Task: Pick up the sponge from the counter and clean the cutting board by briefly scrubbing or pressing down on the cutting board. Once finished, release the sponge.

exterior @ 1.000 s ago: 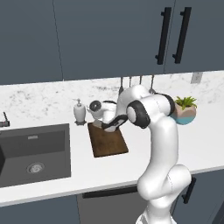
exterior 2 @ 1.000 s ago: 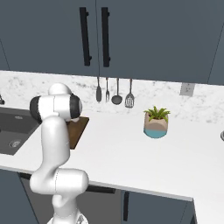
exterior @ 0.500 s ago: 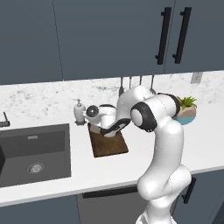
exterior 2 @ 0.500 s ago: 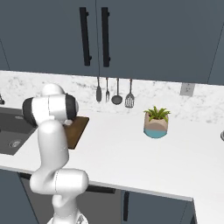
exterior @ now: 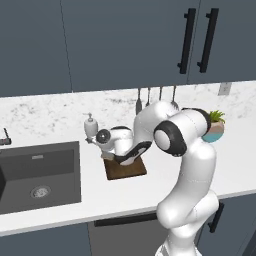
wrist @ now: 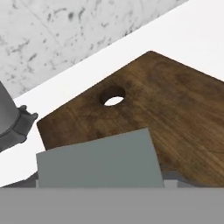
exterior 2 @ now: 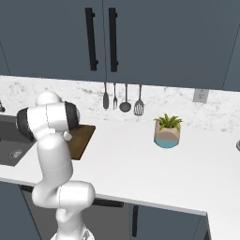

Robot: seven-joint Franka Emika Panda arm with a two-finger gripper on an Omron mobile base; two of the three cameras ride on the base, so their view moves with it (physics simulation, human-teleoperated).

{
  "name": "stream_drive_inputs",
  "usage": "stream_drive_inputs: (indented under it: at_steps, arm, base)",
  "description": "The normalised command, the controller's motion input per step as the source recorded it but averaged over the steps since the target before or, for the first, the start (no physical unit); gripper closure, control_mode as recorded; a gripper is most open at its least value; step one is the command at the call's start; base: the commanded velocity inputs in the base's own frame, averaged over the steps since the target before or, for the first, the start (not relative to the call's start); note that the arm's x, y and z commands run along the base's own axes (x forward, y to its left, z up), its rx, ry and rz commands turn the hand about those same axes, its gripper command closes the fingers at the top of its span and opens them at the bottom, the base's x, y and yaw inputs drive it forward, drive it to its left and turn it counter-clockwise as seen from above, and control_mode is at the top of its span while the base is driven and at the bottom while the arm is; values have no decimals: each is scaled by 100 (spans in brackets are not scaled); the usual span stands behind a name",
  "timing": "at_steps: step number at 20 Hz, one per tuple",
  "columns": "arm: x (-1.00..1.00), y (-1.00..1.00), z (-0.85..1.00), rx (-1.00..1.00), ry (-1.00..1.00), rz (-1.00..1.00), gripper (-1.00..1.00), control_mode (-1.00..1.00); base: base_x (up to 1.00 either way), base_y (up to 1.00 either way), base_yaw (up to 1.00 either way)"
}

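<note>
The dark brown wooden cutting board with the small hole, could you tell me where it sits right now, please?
The dark brown wooden cutting board lies flat on the white counter, just right of the dark sink basin, under the gripper, in front and to the right of the white soap dispenser.

Dark blue-grey upper cabinets (exterior 2: 154,42) with black bar handles (exterior 2: 91,38) hang above a grey-speckled marble backsplash (exterior 2: 164,97). Utensils (exterior 2: 124,97) hang on it, beside a wall socket (exterior 2: 200,95). A dark sink (exterior: 40,175) sits at left; dark base cabinets (exterior 2: 159,225) stand below
</note>
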Motion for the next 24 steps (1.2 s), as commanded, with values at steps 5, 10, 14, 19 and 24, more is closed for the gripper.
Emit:
stream_drive_inputs:
  at_steps: [5, 10, 14, 19, 24]
  arm:
    - [-12, -36, -33, 1, -1, 0, 100, -100]
    - [22, -14, -51, 2, 7, 0, 100, -100]
    - [8, -36, -45, 3, 7, -1, 100, -100]
    - [0, -36, -30, 0, 1, -9, 100, -100]
    - [0, -34, -20, 0, 0, -18, 100, -100]
  base:
    - [0, 0, 0]
    - [0, 0, 0]
    - [0, 0, 0]
    - [0, 0, 0]
    - [0, 0, 0]
